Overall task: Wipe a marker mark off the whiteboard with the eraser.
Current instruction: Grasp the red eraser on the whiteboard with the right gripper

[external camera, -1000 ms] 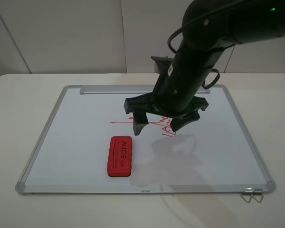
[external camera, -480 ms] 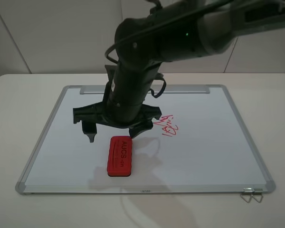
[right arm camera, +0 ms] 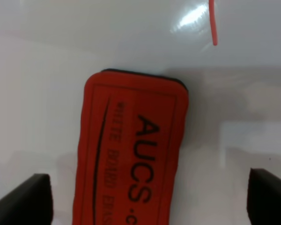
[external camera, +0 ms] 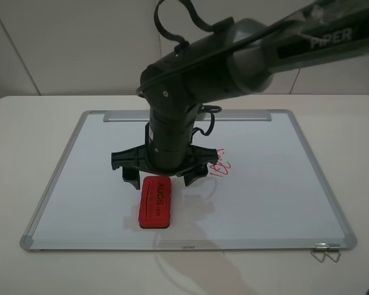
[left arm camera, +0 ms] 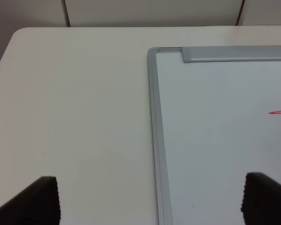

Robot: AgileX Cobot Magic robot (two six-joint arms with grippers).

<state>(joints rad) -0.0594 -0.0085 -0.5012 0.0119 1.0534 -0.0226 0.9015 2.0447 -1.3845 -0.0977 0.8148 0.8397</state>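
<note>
On the whiteboard's near left, right gripper splayed wide astride the eraser's far end; marker mark mostly behind the arm; left gripper likewise splayed

- flat white matte table top
- dense red zigzag scribble, right of the middle
- small silver wire clip, lying on the table's near right
- pale panelled wall behind the table

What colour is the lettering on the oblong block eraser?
Dark, near black, on the red oblong block eraser; clearest in the right wrist view.
</note>
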